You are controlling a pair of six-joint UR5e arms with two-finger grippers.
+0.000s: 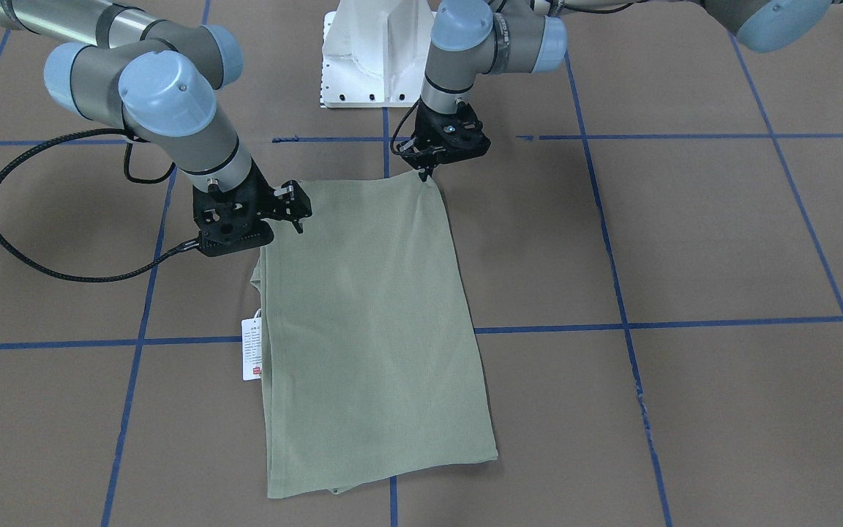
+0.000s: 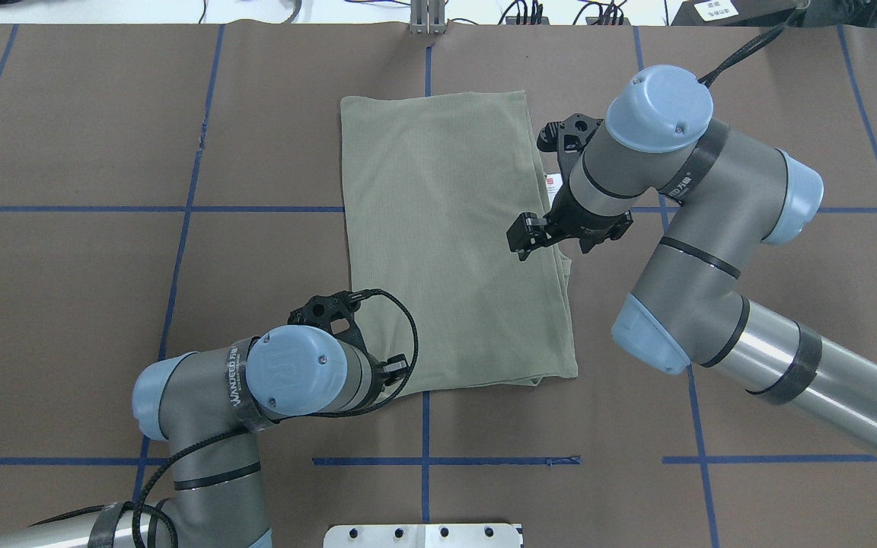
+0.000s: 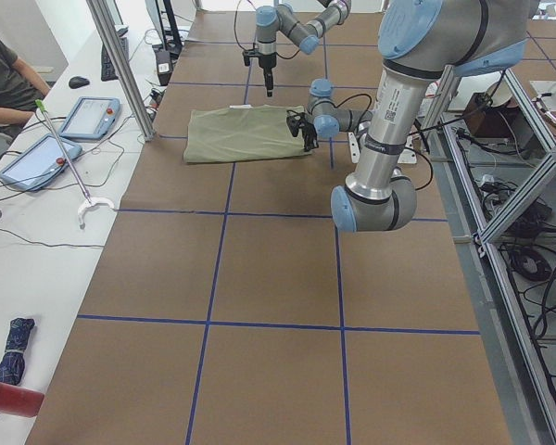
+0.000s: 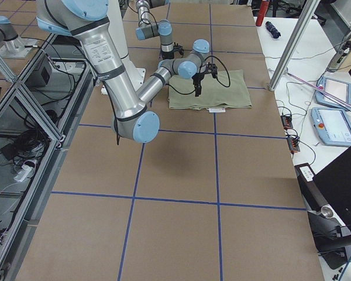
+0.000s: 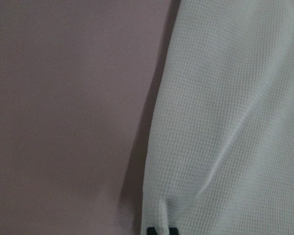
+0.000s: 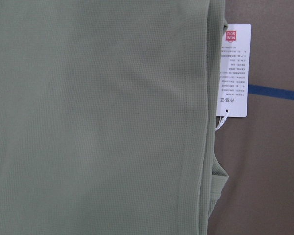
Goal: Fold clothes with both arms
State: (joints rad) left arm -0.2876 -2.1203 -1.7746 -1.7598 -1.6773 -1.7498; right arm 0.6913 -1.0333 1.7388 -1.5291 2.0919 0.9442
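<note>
shirt: the shirt (image 2: pixel 446 228) is folded into a long rectangle and lies flat mid-counter (image 2: pixel 65 304). Its long axis runs from the robot's edge toward the far edge.
tag: the tag (image 6: pixel 233 68) sticks out past the shirt's right long edge onto the bare counter.
left hand: the left hand (image 1: pixel 429 174) is at the shirt corner nearest the robot, on its left. In the wrist view the fingertips (image 5: pixel 154 230) are pinched on a small pucker of fabric, so it grips the shirt.
right hand: the right hand (image 2: pixel 524 236) hangs over the right long edge, about mid-length and near the tag. The wrist view shows only cloth and tag, no fingers. It's open. It doesn't look to be holding anything.
step: my read is that the right hand takes the second grip, then both fold the robot-side end over toward the far end.
how: move the right hand along the edge to the robot-side right corner, to match the left. That edge shows stacked layers, so come down over the outer edge and pinch the whole stack. Lift both corners level, at the same pace, and carry straight along the long axis. Lay the edges flush before letting go.
risk: a top-layer-only grab opens the fold. An uneven lift skews the rectangle. The tag string may snag a finger.
</note>
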